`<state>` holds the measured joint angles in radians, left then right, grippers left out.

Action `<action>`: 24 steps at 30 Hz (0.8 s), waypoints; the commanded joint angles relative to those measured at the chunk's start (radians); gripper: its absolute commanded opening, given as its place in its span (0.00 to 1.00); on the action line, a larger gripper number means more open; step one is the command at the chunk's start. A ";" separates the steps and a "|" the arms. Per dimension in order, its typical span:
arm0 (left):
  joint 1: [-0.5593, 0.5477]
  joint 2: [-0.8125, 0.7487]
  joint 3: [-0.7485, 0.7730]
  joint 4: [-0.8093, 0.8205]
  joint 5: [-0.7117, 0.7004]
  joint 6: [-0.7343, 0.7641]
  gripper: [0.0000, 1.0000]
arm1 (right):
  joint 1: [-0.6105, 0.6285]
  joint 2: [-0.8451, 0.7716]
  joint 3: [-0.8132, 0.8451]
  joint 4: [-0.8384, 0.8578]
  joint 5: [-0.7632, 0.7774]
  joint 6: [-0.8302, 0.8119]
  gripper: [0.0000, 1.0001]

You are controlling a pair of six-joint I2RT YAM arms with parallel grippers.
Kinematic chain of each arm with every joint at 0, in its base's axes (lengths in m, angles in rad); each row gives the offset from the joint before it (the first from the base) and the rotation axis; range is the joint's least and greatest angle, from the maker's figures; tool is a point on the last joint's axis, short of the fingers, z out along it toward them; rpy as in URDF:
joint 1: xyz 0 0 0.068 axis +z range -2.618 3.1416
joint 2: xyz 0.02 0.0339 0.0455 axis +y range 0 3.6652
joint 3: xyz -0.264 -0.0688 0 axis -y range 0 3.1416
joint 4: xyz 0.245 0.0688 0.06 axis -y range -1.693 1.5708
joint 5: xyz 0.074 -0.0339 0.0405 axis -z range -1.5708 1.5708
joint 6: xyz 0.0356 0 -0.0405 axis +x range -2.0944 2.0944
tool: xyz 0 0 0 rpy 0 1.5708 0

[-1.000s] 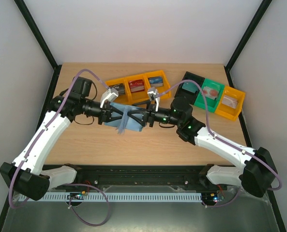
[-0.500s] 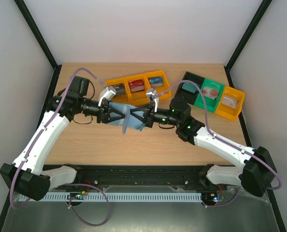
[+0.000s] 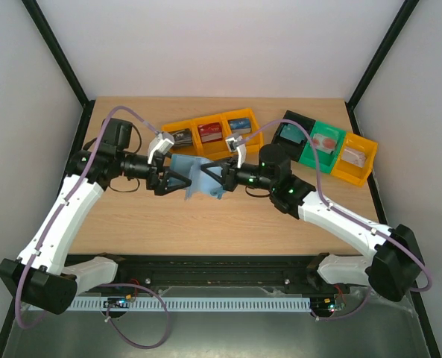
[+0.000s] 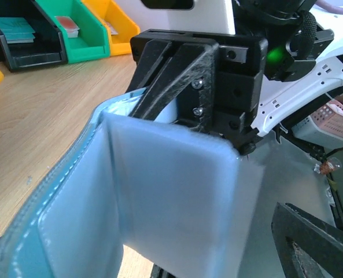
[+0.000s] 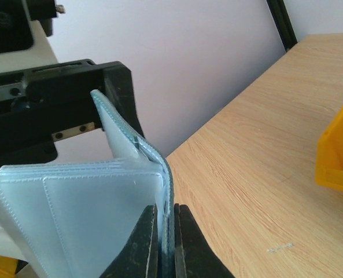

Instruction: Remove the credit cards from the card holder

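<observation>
Above counter [image 3: 146,224] centre, card holder [image 3: 200,173] hangs open, off the surface. Right gripper [image 3: 221,177] jaws pinch its 3 o'clock cover; left gripper [image 3: 180,180] jaws stand wide at 9 o'clock. Judged: regrip step; next, left must pinch the holder's free cover, no credit card showing in the sleeves.

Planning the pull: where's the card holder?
Top view, table centre, near the yellow bins: card holder pinched by the right end effector, left end effector opposite.
</observation>
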<state>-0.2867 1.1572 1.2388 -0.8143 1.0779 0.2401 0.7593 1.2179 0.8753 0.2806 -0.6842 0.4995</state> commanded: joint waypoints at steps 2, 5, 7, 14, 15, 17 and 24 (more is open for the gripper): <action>-0.002 -0.011 -0.008 0.019 0.042 0.002 0.94 | -0.002 0.012 0.044 -0.009 0.028 0.024 0.02; -0.002 -0.009 -0.030 0.056 -0.003 -0.035 0.77 | -0.002 0.017 0.047 0.012 -0.029 0.025 0.02; -0.003 -0.007 -0.035 0.060 -0.014 -0.040 0.64 | -0.002 0.017 0.043 0.041 -0.094 0.024 0.02; 0.004 -0.016 -0.029 0.014 0.091 0.017 0.06 | -0.002 -0.001 0.041 0.049 -0.160 -0.024 0.02; 0.004 -0.017 -0.029 0.012 0.094 0.019 0.03 | -0.002 0.001 0.044 0.045 -0.159 -0.025 0.02; 0.006 -0.020 -0.030 0.009 0.095 0.019 0.02 | -0.002 0.013 0.050 0.041 -0.158 -0.023 0.03; 0.031 -0.026 -0.048 0.087 0.055 -0.077 0.02 | -0.001 0.013 0.058 -0.076 0.029 -0.062 0.58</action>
<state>-0.2710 1.1538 1.2049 -0.7849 1.1103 0.2192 0.7574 1.2327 0.9024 0.2527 -0.7700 0.4648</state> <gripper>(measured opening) 0.068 0.508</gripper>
